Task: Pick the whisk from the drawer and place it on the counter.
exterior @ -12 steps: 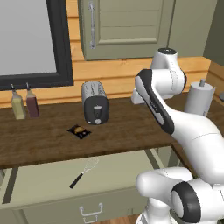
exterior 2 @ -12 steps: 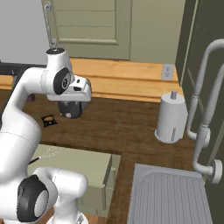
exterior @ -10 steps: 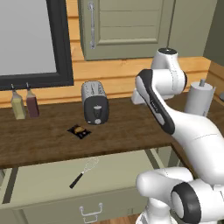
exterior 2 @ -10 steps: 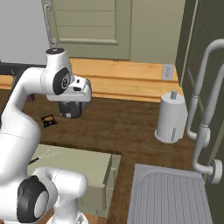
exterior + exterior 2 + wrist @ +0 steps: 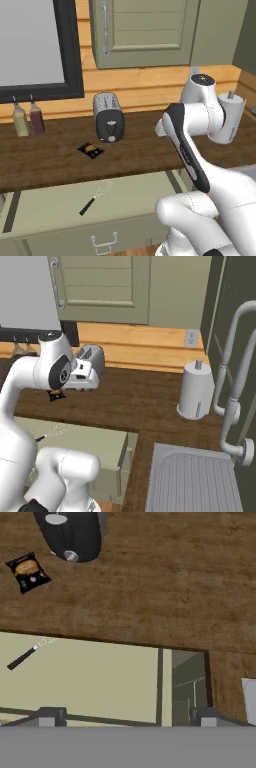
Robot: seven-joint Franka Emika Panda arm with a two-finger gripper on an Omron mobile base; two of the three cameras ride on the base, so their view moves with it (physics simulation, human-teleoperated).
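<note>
Fingers (image 5: 50, 717) spread wide, nothing between them, up above the open drawer (image 5: 100, 677) & bench (image 5: 165, 587) edge. Whisk (image 5: 27, 653) lies in drawer, just under bench edge, well left of the fingers in hand view; black handle points toward drawer front, wire head toward bench. On bench w/ toaster (image 5: 109, 117) as landmark: black packet (image 5: 90, 149) just in front-left of it, two bottles (image 5: 27, 116) well to its left by the wall, paper roll (image 5: 196, 390) far right of it.
</note>
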